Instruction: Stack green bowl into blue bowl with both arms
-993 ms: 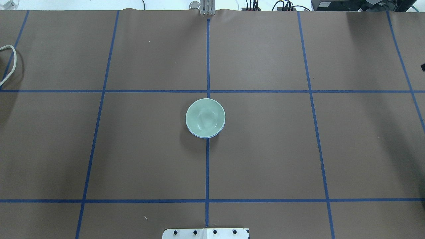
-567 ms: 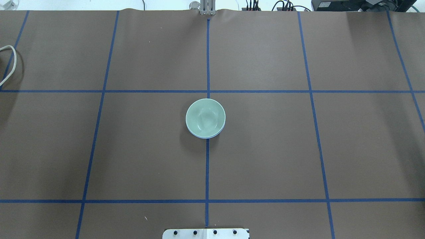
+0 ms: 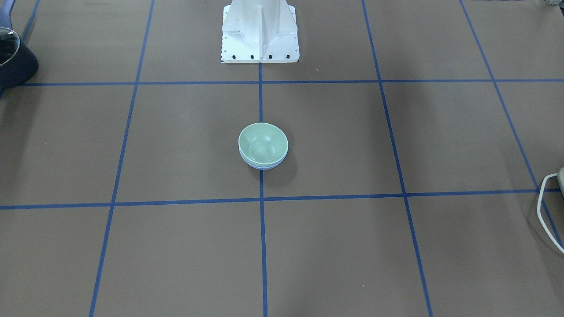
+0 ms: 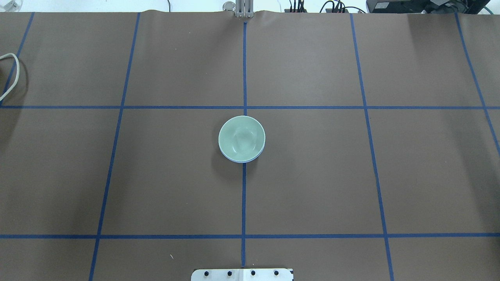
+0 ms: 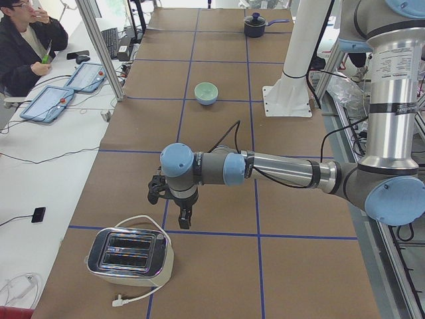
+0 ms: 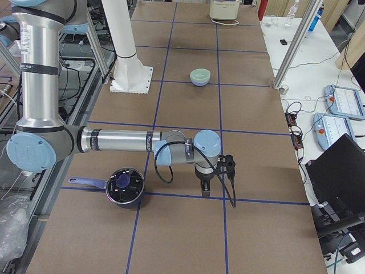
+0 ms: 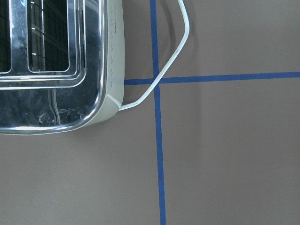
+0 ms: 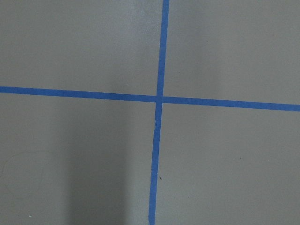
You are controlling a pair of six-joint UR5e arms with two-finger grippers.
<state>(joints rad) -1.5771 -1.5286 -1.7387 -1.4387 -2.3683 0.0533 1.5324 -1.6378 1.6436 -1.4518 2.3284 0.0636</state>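
Observation:
The green bowl (image 4: 241, 137) sits nested inside the blue bowl (image 4: 245, 161) at the table's middle, on the centre tape line. Only a thin blue rim shows under it. The stack also shows in the front view, green bowl (image 3: 263, 143) over blue bowl (image 3: 263, 166), and small in both side views (image 5: 206, 92) (image 6: 199, 75). My left gripper (image 5: 184, 222) hangs over the table far to my left, next to a toaster. My right gripper (image 6: 206, 191) hangs far to my right, beside a pot. Both are well away from the bowls. I cannot tell whether either is open or shut.
A chrome toaster (image 5: 129, 252) with a white cable (image 4: 9, 74) stands at the table's left end. A dark pot with a blue handle (image 6: 125, 185) stands at the right end. The white pedestal base (image 3: 260, 31) is at the near middle edge.
A dark bit of the right arm at the overhead view's right edge has moved out of view. The bowls have not moved.

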